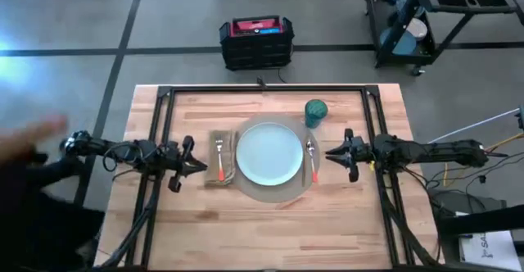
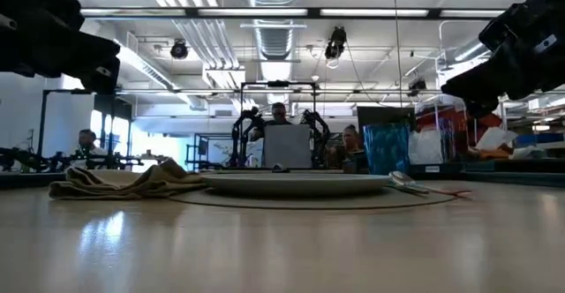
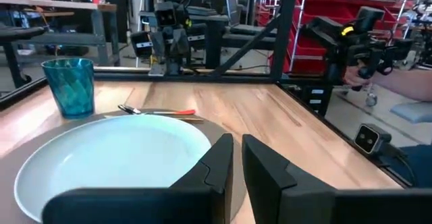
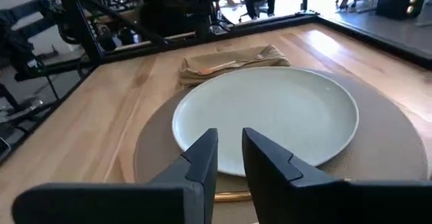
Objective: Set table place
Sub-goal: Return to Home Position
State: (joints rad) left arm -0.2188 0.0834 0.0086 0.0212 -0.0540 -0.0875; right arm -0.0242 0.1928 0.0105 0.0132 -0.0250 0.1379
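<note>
L gripper (image 1: 201, 166) hangs at the plate's 9 o'clock, fingers a narrow gap apart, nothing held. R gripper (image 1: 329, 152) at 3 o'clock, same narrow gap, empty. Both point at the plate (image 1: 269, 156), which is pale blue, round, centred on the tan mat (image 1: 274, 195); only the mat's rim shows. At 9 the fork (image 1: 219, 160) lies on the napkin (image 1: 211, 176), at 3 the spoon (image 1: 311, 160) on the mat. Both run 12–6, orange handles toward 6. Teal cup (image 1: 316, 111) upright approx 1 o'clock, just beside the mat's rim, on the table (image 1: 270, 231).
</note>
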